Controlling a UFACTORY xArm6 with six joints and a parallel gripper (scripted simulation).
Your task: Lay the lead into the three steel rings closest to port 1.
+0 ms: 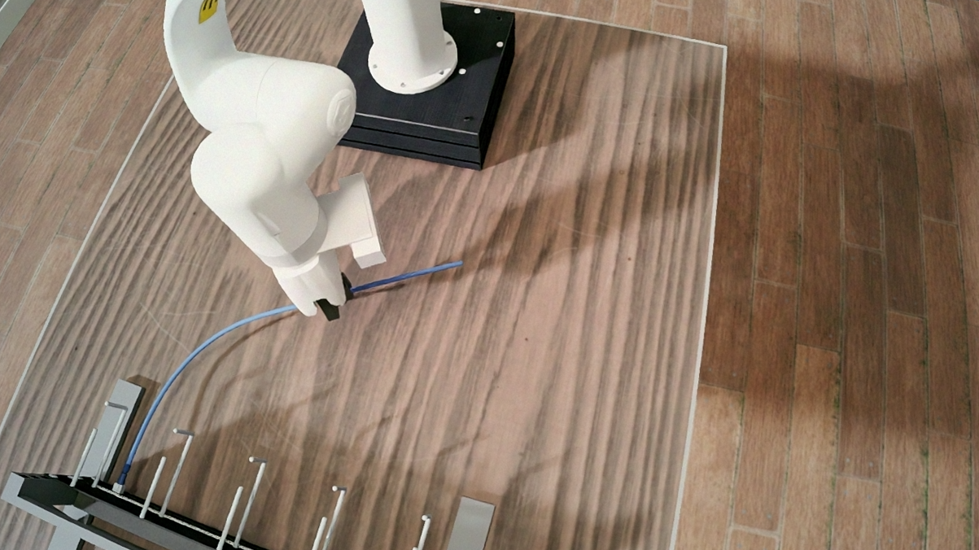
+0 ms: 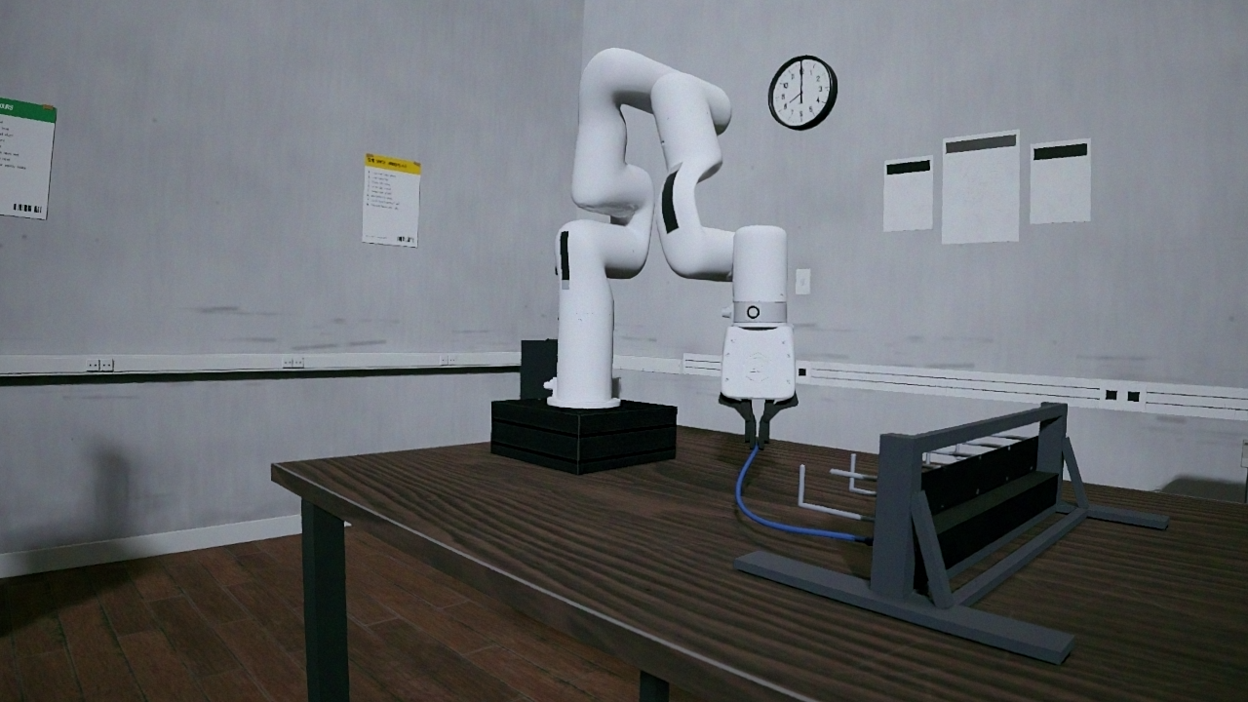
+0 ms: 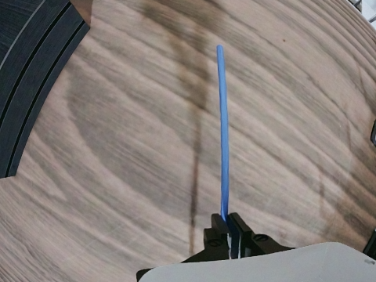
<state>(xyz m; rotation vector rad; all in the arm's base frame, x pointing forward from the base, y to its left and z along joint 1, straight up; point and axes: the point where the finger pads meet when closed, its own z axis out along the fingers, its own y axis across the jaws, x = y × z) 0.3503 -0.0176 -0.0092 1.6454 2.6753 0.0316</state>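
The blue lead (image 1: 406, 276) (image 2: 802, 529) (image 3: 223, 125) leaves its port at the left end of the rack in the top view and curves towards the robot's base. My gripper (image 1: 337, 301) (image 2: 757, 445) (image 3: 222, 229) is shut on the lead, in front of the rack and above the table. A straight free length sticks out past the fingers. The rack (image 1: 469, 533) (image 2: 896, 515) stands upright. The rings towards port 1 (image 1: 258, 460) (image 1: 339, 489) (image 1: 425, 518) are on the right in the top view; the lead is in none of those visible. The lower frame edge cuts off part of them.
The robot's black base block (image 1: 414, 123) (image 2: 582, 436) stands behind the gripper. Thin upright ring prongs stick out from the rack's port side, including the one (image 2: 801, 485) nearest the exterior camera. The rack's long feet lie on the wooden table (image 1: 589, 342) (image 2: 524, 524).
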